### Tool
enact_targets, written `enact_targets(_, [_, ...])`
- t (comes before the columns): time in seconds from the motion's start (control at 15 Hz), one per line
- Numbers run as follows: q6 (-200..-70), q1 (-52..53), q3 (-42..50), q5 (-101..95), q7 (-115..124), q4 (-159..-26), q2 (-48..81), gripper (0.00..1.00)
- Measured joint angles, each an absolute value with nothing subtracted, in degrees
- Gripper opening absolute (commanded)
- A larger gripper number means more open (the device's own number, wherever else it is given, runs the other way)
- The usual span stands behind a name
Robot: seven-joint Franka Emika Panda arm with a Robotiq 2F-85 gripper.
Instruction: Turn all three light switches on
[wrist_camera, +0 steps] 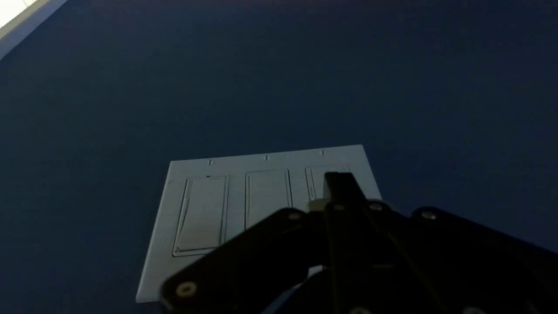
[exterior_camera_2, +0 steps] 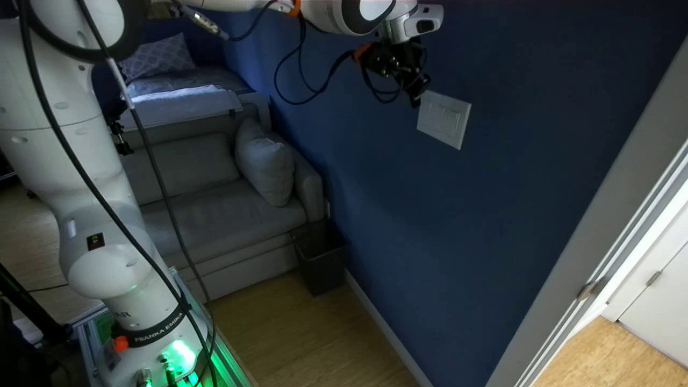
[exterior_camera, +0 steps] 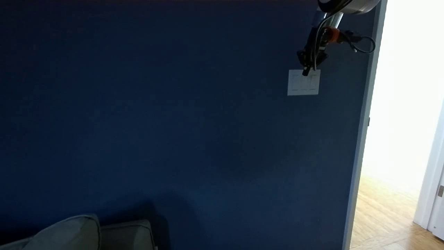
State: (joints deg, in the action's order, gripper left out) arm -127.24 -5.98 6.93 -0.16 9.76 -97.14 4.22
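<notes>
A white wall plate [wrist_camera: 157, 261], pale grey in the dim light, holds three rocker switches side by side. In the wrist view the left switch [wrist_camera: 204, 213] shows whole. The middle switch [wrist_camera: 267, 192] is cut off below by my gripper, and the right switch [wrist_camera: 317, 181] is mostly hidden. My gripper [wrist_camera: 340, 176] is shut and empty, its dark tip in front of the right switch; I cannot tell whether it touches. In both exterior views the gripper [exterior_camera: 307, 72] [exterior_camera_2: 415, 102] is at the plate's edge [exterior_camera: 293, 92] [exterior_camera_2: 463, 115]. Switch positions are too dim to tell.
The plate is on a dark blue wall [exterior_camera: 173, 121]. A door frame [exterior_camera: 360, 139] with a bright opening stands beside it. A grey sofa [exterior_camera_2: 215, 204] and a dark bin [exterior_camera_2: 320, 263] stand along the wall. Loose cables [exterior_camera_2: 306, 97] hang from the arm.
</notes>
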Motion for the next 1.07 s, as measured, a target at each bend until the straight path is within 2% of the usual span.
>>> enact_targets(0.67, [-135.8, -6.2, 7.4, 1.5, 10.9, -97.1, 7.1, 0.0])
enact_targets(1.07, [-134.5, -6.3, 7.5, 1.6, 12.9, -97.1, 7.2, 0.0])
